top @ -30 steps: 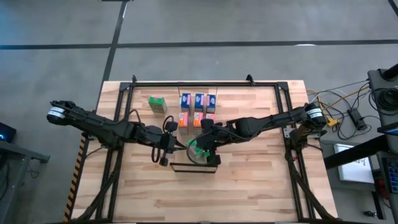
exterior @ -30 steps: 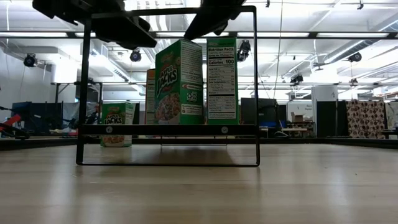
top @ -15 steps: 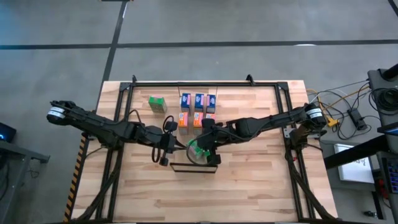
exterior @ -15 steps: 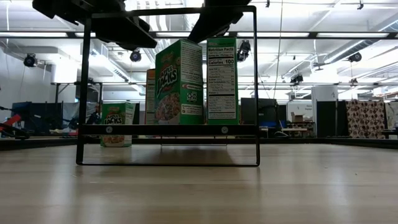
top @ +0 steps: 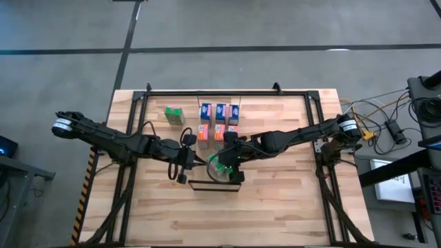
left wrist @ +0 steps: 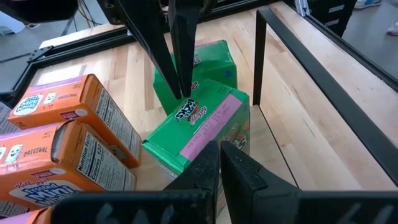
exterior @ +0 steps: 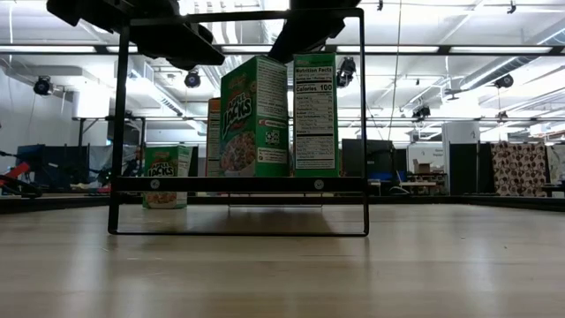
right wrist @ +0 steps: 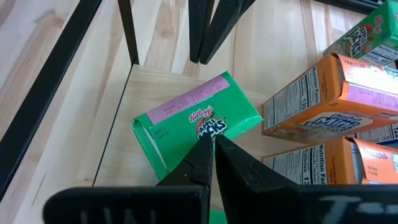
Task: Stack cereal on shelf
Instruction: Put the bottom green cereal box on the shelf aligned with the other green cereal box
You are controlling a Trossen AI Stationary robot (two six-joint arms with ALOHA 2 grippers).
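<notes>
Your right gripper (right wrist: 210,163) hangs closed and empty directly over the top of a green box (right wrist: 196,121) standing upright on the shelf (exterior: 238,185); your left gripper (left wrist: 217,165), also closed and empty, hovers just beside it, equally near.

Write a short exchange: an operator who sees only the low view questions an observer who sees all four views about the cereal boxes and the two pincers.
Operator: I see green boxes on the rack. Are there blue ones?
Observer: Yes. From above, three blue cereal boxes stand in a row beyond the orange cereal boxes.
Operator: The arms run off the top of my picture. Are the pincers open?
Observer: Both are shut. The wrist views show the left pincer and the right pincer pointing down over the green Apple Jacks boxes.
</notes>
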